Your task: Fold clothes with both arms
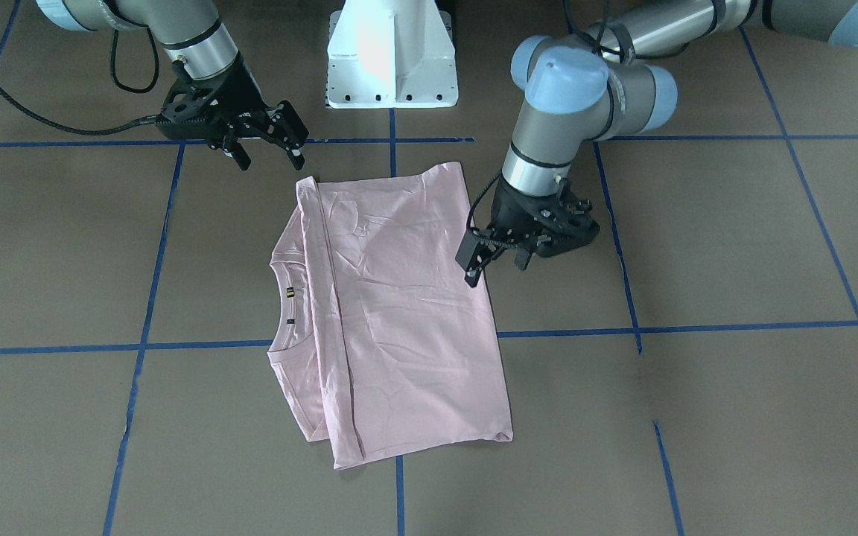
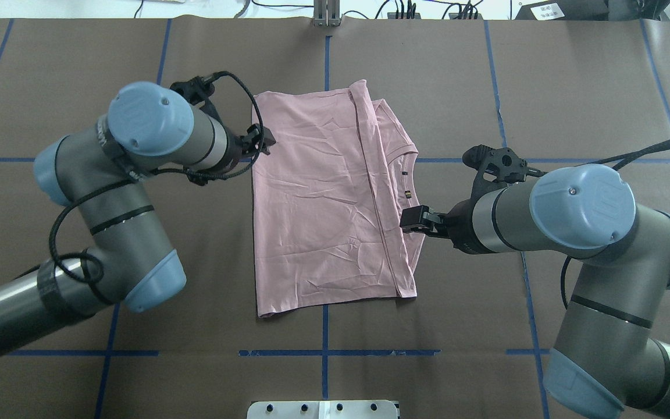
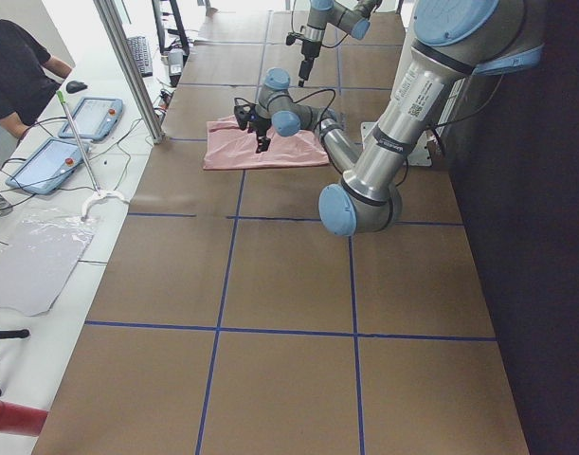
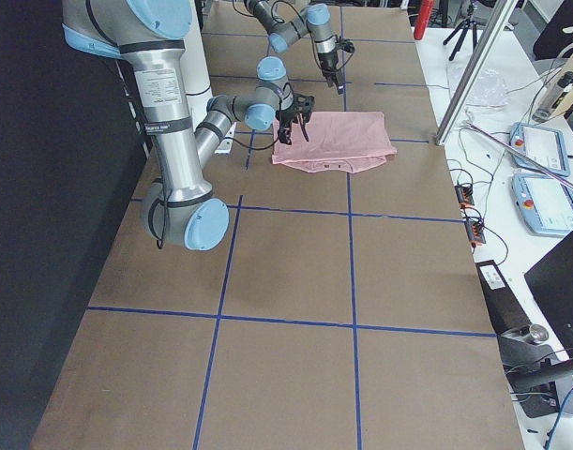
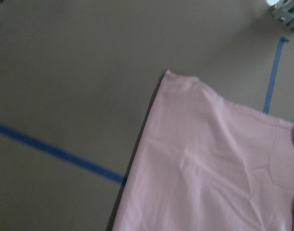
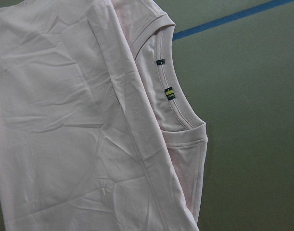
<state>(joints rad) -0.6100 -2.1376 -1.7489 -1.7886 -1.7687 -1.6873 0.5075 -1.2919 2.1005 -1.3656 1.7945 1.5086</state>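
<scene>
At mid-table, between the robot-side edge and the operators' edge, the pale pink T-shirt (image 1: 407, 298) (image 2: 323, 198) lies flat on the brown table (image 1: 734, 246). It is folded into a rough rectangle. One long flap is laid over the body, and its folded edge runs the garment's length just beside the collar (image 1: 287, 298) (image 6: 178, 113). The collar faces the table end on the robot's right and shows two small labels inside. No print is visible on the upturned side. The cloth shows light creasing throughout.

Left gripper (image 1: 496, 272) (image 2: 259, 139): it is positioned at the shirt's edge opposite the collar, well above the cloth. Its fingers are spread apart and hold nothing. The left wrist view shows only a shirt corner resting on the table beside a blue tape line (image 5: 55, 151), and the image is soft.

Right gripper (image 1: 270, 160) (image 2: 413, 220): it sits above the table, just off the shirt corner on the collar side nearest the white pedestal base (image 1: 392, 56). Its fingers are wide apart and empty, and contact with the cloth is not evident. The right wrist view shows the collar and the folded edge, with no fingers in frame.

A person in a black top (image 3: 14, 66) sits beyond the operators' edge.
</scene>
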